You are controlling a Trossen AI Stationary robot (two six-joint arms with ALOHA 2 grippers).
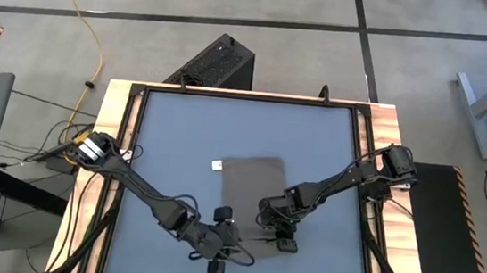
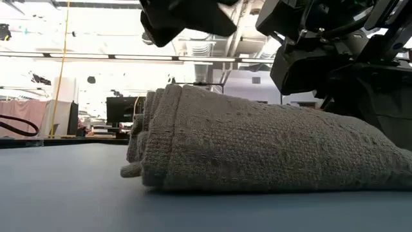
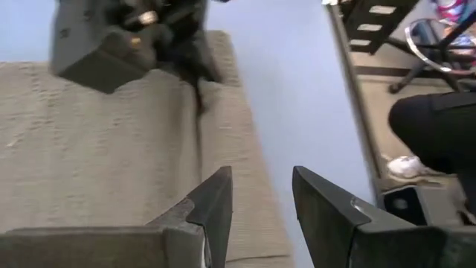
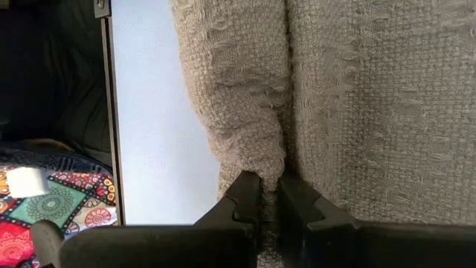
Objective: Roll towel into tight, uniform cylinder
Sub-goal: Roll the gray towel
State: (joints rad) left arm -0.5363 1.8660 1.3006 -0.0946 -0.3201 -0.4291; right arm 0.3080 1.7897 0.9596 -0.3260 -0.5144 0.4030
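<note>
Item one on your list is the towel (image 1: 252,187), taupe grey-brown and coarse-woven, lying near the middle of the blue-grey worktop (image 1: 172,130). Its far part lies flat, and its near part is gathered into a low roll (image 2: 193,138) whose layered end you can see in the low view. A small white tag (image 1: 217,164) sits at the far corner on the left arm's side, resting on the worktop just off the cloth. Item two is your right gripper (image 4: 269,201), down at the rolled near edge, its jaws drawn nearly together and clamped on a thin fold of the towel, with cloth bunching up on either side of them. Item three is your left gripper (image 3: 260,197), which hangs over the near edge of the towel, close to the right gripper. Its jaws stand apart with nothing between them; under the gap you see the towel's side border and bare worktop. Item four, the surround: a pale wooden frame (image 1: 112,119) borders the worktop. Beyond its far edge a black box (image 1: 215,62) stands on the grey floor, and a yellow cable (image 1: 92,32) trails across that floor.
</note>
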